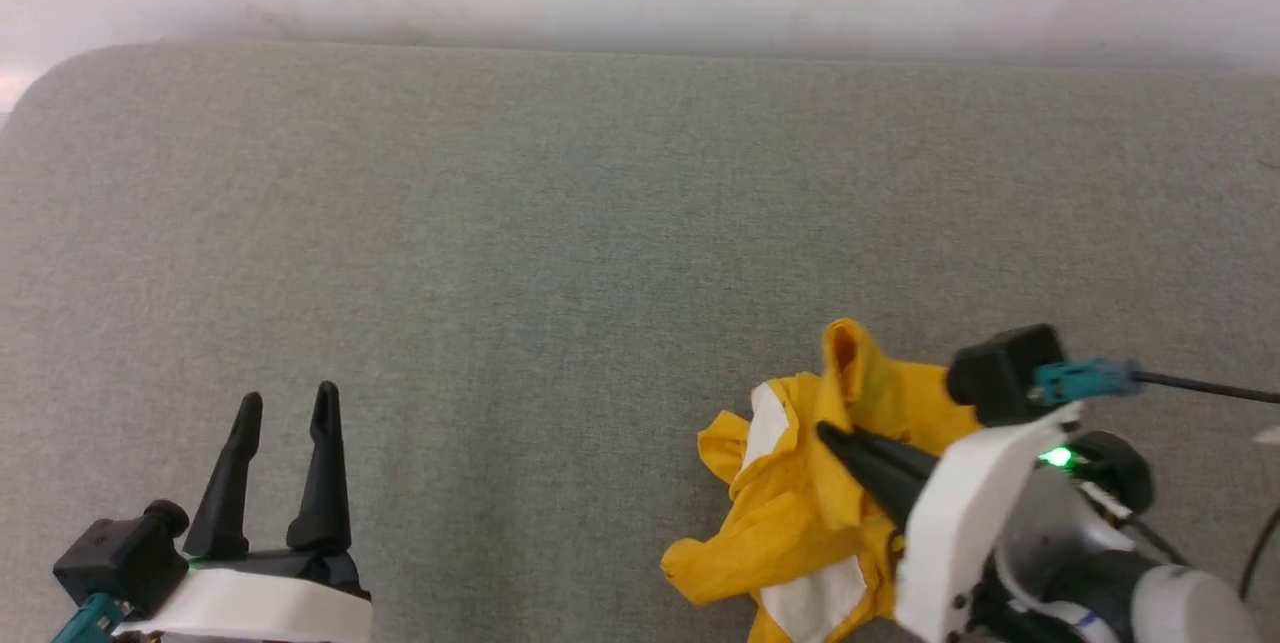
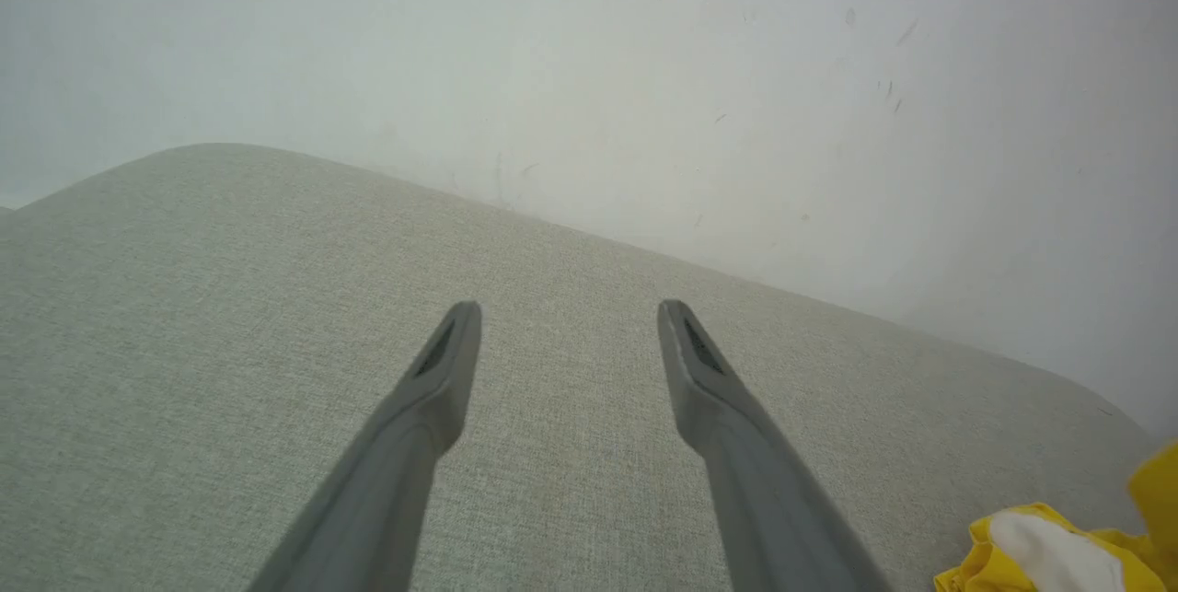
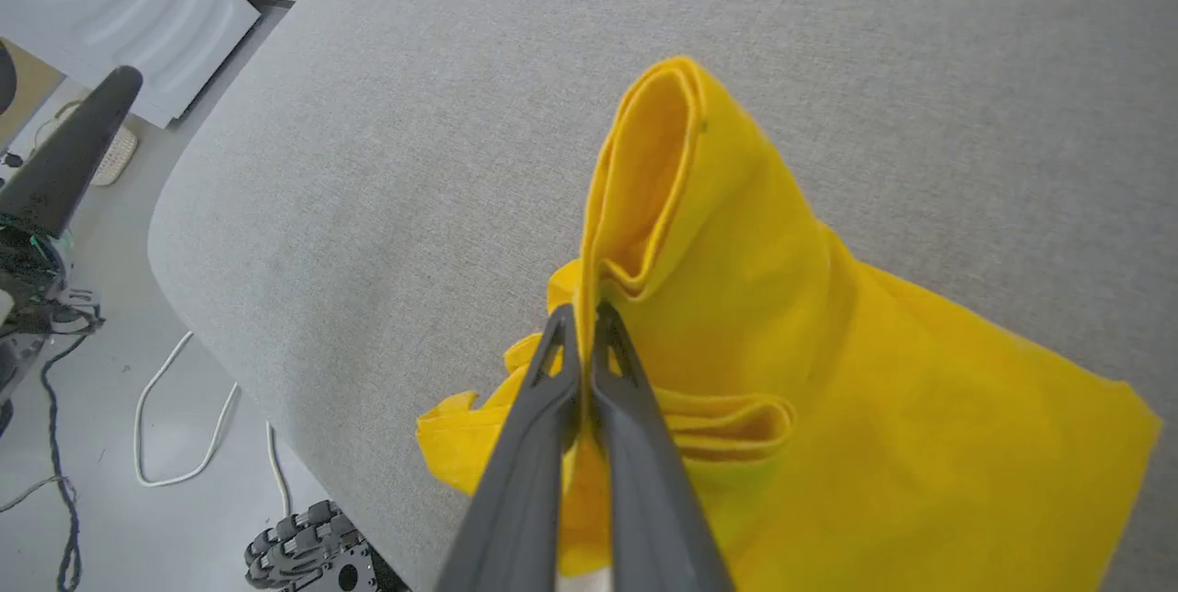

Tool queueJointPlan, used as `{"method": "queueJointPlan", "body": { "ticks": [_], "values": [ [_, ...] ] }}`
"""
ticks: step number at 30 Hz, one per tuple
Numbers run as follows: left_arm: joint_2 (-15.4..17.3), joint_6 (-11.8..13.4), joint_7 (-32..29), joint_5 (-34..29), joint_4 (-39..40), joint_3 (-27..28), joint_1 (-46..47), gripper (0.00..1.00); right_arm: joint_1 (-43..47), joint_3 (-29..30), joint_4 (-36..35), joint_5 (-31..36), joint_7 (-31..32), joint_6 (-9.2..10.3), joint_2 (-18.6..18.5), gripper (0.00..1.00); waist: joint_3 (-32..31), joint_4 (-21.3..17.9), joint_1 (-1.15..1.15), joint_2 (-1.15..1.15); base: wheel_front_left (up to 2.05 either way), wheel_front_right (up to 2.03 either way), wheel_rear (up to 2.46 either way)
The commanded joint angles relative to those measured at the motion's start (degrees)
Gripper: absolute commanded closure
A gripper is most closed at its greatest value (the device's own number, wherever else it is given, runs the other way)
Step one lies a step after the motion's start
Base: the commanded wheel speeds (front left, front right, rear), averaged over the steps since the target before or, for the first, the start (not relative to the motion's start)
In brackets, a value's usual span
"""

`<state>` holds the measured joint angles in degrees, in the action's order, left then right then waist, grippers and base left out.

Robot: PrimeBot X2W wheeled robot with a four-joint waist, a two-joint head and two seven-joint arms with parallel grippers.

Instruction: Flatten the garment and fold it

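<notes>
Flattening step: right hand (image 3: 580,311) pinches a fold of the crumpled bright yellow cotton T-shirt (image 3: 828,389) and should next let go and grip again; empty, spread left hand (image 1: 288,395) stays idle.

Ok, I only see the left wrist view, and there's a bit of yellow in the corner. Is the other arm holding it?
Observer: Yes, the right tool is shut on a fold of the yellow T-shirt.
Operator: Is it flat?
Observer: No, it's a crumpled heap, with one fold sticking up.
Operator: Where's it lying?
Observer: On the grey cushion, close to its near edge, on the robot's right.
</notes>
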<state>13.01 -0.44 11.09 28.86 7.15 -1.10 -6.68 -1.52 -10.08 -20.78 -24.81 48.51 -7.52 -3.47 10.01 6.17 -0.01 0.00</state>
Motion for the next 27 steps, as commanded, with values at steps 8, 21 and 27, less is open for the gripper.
{"method": "queueJointPlan", "body": {
  "ticks": [8, 21, 27],
  "values": [
    [-0.47, -0.11, -0.28, 0.79, -0.91, -1.24, 0.13, 0.0, -1.83, -6.05, 4.45, 0.13, 0.85, 0.03, 0.41, 1.0, -0.68, 3.23, 0.01, 0.0, 0.0, 0.0, 0.0],
    [-0.76, -0.29, 0.05, 1.27, -2.38, -2.1, 1.51, 0.0, -2.53, -4.09, 10.01, 0.87, -4.12, 0.03, 0.57, 0.0, -0.41, 4.65, 0.01, 0.0, 0.0, 0.0, 0.0],
    [-0.37, -0.07, 0.24, 1.39, -2.09, -1.75, 2.02, 0.0, -2.98, 3.25, 4.97, 5.15, -6.75, 0.03, 0.58, 0.0, -0.37, 3.45, 0.01, 0.0, 0.0, 0.0, 0.0]
  ]
}}
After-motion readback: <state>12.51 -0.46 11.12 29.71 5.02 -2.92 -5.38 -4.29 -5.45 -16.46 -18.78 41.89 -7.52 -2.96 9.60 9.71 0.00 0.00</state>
